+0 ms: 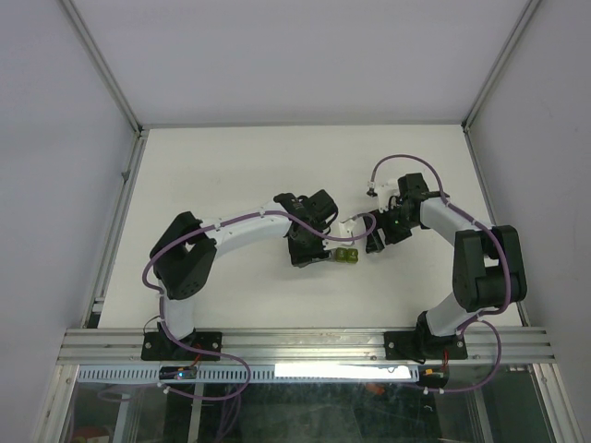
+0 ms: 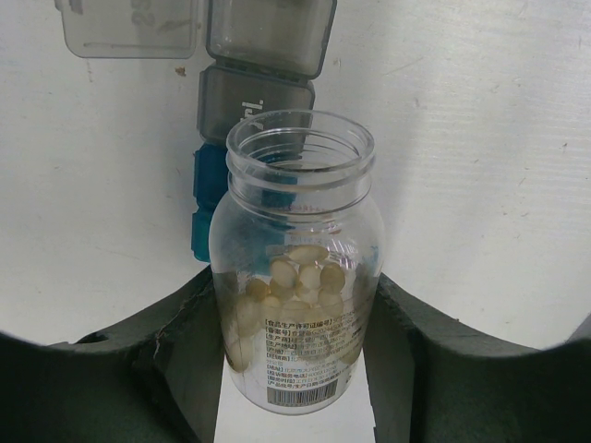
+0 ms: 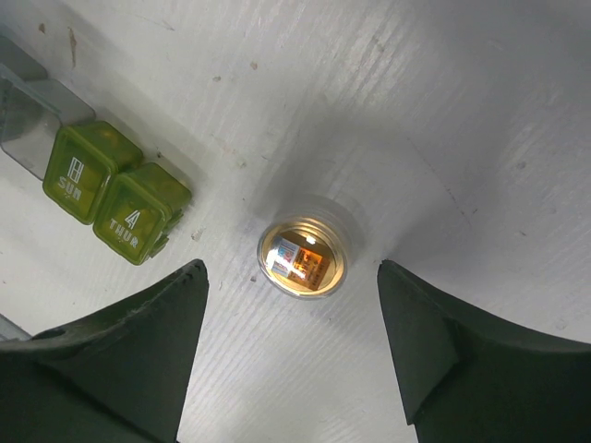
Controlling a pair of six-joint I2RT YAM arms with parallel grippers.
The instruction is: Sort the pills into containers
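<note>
My left gripper (image 1: 309, 251) is shut on a clear uncapped bottle (image 2: 297, 277) holding several pale pills (image 2: 309, 268), with a finger pressed on each side; it also shows in the left wrist view (image 2: 295, 286). Just past the bottle's mouth lies the containers strip (image 2: 245, 101), with grey compartments, one lid open, and blue and teal ones partly hidden behind the bottle. My right gripper (image 3: 293, 277) is open above a small amber bottle (image 3: 302, 257) standing uncapped on the table. The strip's yellow-green compartments (image 3: 115, 192) lie closed to its left. The strip also shows in the top view (image 1: 343, 256).
The white table (image 1: 231, 166) has raised frame rails along its left, back and right edges. Both grippers (image 1: 377, 242) meet near the table's middle, close on either side of the strip. A purple cable loops over each arm.
</note>
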